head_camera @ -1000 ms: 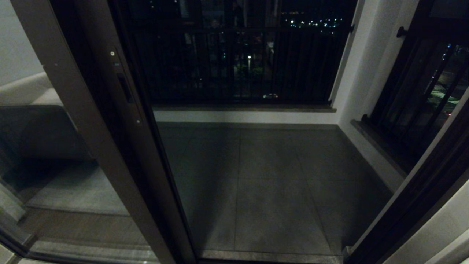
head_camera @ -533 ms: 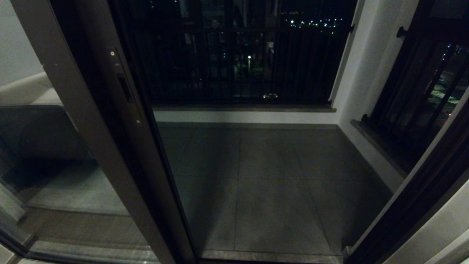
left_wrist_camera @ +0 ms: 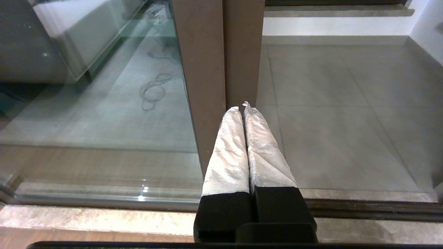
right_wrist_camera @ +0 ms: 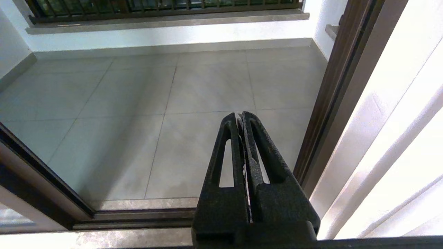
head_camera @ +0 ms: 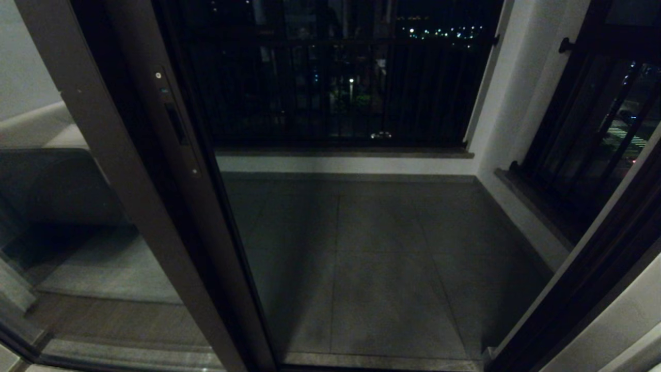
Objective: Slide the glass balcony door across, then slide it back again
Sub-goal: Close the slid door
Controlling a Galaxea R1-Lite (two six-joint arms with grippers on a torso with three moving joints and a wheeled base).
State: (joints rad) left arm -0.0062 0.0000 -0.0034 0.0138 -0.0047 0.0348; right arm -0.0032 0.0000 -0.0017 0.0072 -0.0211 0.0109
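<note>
Head view: both grippers hidden, door [head_camera: 175, 134] dim

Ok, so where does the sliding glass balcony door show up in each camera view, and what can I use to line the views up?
Head view: the glass balcony door stands left of centre, its stile slanting down with the black handle slot.
Left wrist view: its brown stile rises just beyond the shut left gripper.
Right wrist view: only dark frame edges at both sides; whether either is the door, I cannot tell. The right gripper is shut.
Shared landmark: the grey tiled balcony floor.
</note>
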